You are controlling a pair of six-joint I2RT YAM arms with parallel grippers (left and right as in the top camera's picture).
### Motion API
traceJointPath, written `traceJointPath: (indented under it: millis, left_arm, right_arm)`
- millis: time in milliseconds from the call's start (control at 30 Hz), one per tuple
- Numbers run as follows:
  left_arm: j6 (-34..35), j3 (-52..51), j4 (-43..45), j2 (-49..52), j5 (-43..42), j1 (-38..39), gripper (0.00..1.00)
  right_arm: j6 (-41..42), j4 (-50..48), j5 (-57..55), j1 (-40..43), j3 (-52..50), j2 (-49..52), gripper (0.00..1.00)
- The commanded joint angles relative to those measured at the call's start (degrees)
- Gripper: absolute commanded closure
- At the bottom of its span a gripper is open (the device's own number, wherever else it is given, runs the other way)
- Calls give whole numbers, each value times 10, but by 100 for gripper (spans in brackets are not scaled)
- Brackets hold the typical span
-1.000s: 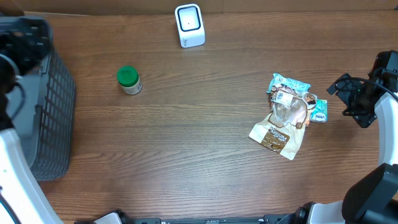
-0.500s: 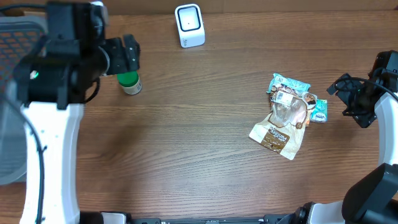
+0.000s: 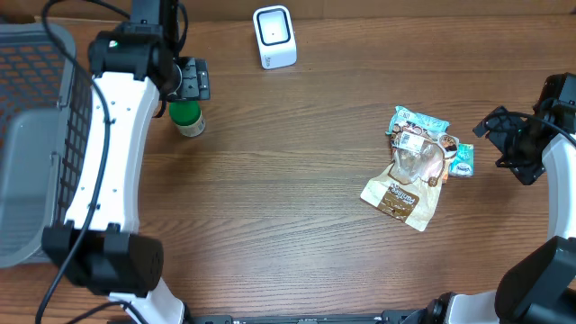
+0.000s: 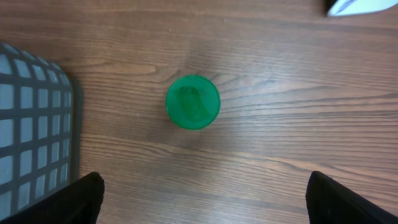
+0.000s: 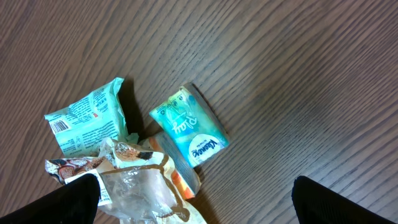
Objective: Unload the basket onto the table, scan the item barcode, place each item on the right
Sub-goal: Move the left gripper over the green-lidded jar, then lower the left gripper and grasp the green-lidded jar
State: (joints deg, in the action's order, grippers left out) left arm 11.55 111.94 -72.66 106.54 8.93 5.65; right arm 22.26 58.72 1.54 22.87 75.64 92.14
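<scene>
A small jar with a green lid (image 3: 186, 115) stands upright on the wooden table at the back left. My left gripper (image 3: 187, 83) hovers just behind and above it, open and holding nothing. In the left wrist view the green-lidded jar (image 4: 193, 102) lies ahead of the left gripper (image 4: 205, 194), outside the jaws. The white barcode scanner (image 3: 274, 36) stands at the back centre. On the right my right gripper (image 3: 506, 144) is open beside a pile of packets (image 3: 414, 166). The right wrist view shows the right gripper (image 5: 196, 199) empty above them.
A grey mesh basket (image 3: 36, 135) fills the left edge, and its corner (image 4: 31, 124) lies close to the jar. The pile holds a teal packet (image 5: 84, 118), a teal tissue pack (image 5: 189, 134) and a clear brown bag (image 5: 137, 193).
My left arm has swung in from over the basket to above the green-lidded jar, and its jaws have narrowed a little. The right arm has not moved.
</scene>
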Motion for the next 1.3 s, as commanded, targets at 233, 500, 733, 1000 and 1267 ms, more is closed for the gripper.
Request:
traceJointPath:
  millis: [233,500,733,1000,1267]
  left_arm:
    - [-120,2,44,111,-50,-16,9]
    - [-159,2,68,160,-81,-46,9]
    - [-233,2,62,195,-123,-50,12]
    - [-231,2,65,224,-111,-54,11]
    - [-191,5,65,231,-83,-54,14]
  right_arm:
    - [3,-1,2,0,-4,-13,0]
    - [3,-1,2,0,-4,-13,0]
    - [3,-1,2,0,-4,-13,0]
    - [3,-1,2,0,-4,-13,0]
    - [3,-1,2,0,-4,-13,0]
